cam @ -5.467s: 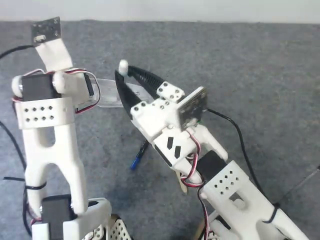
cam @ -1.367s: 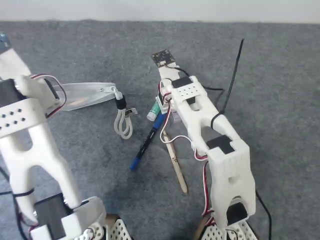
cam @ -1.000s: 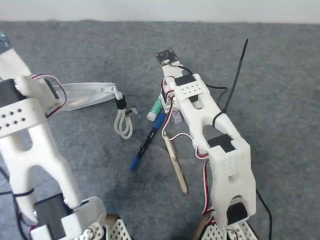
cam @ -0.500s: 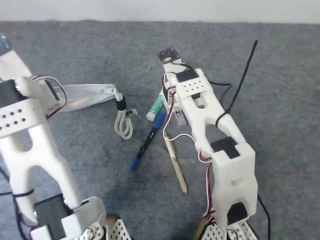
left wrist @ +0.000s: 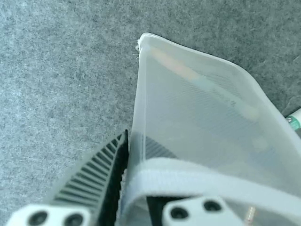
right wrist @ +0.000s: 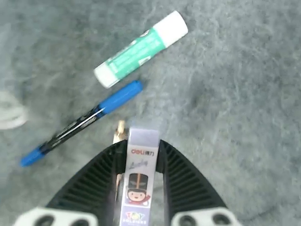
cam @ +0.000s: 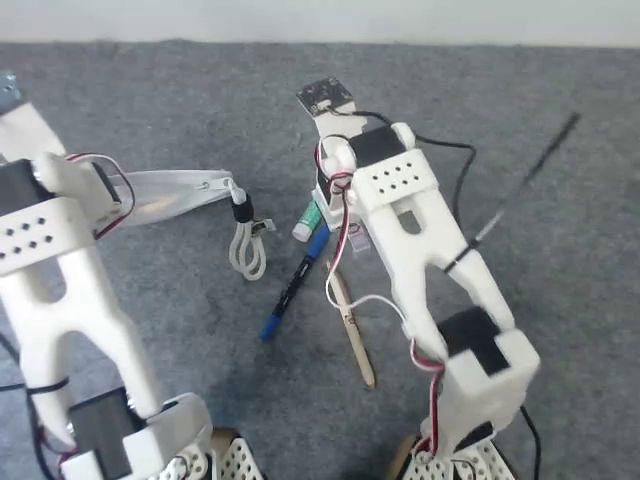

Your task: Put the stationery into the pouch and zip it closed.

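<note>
The grey tabletop (cam: 520,100) carries a green glue stick (cam: 307,222), a blue pen (cam: 292,285), a wooden stick (cam: 355,335) and a white cord loop (cam: 245,252) nearby

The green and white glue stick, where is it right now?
In the high view the green and white glue stick lies on the grey carpet just beyond the cap of the blue pen, beside the right gripper.

The high view looks down over the counter (cam: 560,90) from behind both arms. The left wrist camera sits close against the pouch (left wrist: 202,113) in the left pincer (left wrist: 136,162). The right wrist camera faces down past the right pincer (right wrist: 140,144) and its eraser (right wrist: 138,188); its glue stick (right wrist: 141,49) and pen (right wrist: 80,125) show in the high view too.
</note>
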